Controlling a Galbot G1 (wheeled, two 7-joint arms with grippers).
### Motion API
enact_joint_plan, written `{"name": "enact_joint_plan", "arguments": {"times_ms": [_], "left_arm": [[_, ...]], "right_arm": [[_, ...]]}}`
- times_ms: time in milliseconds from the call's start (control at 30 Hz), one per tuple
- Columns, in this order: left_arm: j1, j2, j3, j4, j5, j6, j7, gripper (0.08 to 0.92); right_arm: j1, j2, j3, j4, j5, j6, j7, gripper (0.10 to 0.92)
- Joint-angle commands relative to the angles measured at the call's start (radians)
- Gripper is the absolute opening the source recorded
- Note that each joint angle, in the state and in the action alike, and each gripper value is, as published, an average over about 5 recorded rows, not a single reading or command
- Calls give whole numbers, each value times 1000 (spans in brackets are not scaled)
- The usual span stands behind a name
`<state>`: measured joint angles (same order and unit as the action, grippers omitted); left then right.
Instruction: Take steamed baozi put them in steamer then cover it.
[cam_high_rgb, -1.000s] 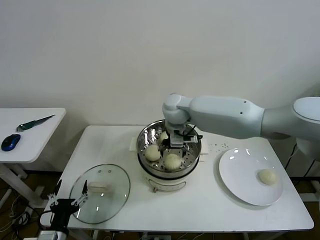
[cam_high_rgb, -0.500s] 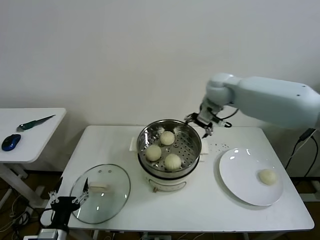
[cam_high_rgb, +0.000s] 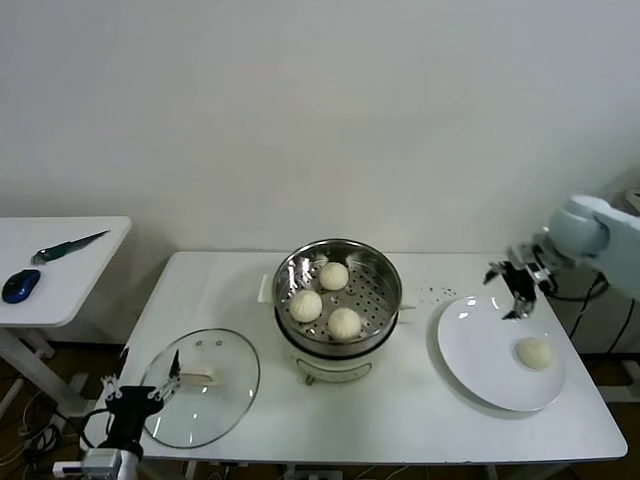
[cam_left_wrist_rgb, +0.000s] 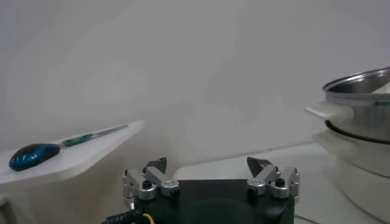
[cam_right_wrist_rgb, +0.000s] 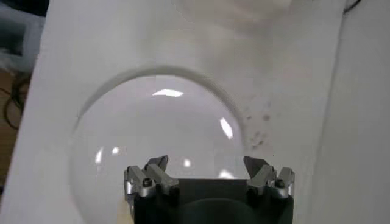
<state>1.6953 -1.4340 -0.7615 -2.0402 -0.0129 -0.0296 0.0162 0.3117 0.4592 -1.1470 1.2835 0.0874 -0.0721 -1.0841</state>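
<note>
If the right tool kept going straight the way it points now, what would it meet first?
Most likely the flat white round plate: the open right tool points down at its bare surface. The last cream-white pleated bun lies off that line, though depth is uncertain.

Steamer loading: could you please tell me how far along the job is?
Done: three steamed baozi sit in the steamer. In hand: the right gripper, fingers open and empty, is above the plate near the last baozi. Left: load it, then fit the cover lying near the idle left gripper.
</note>
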Motion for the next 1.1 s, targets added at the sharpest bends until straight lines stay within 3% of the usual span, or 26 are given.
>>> {"name": "enact_joint_plan", "arguments": {"times_ms": [33, 400, 1100], "left_arm": [[-2, -9, 0, -5, 26, 5, 0, 823], [20, -13, -11, 8, 33, -1, -2, 823], [18, -23, -8, 18, 52, -3, -3, 823]], "right_arm": [[-539, -76, 512, -147, -166, -28, -26, 823], [-557, 54, 570, -312, -270, 13, -36, 823], [-476, 173, 542, -408, -301, 38, -34, 823]]}}
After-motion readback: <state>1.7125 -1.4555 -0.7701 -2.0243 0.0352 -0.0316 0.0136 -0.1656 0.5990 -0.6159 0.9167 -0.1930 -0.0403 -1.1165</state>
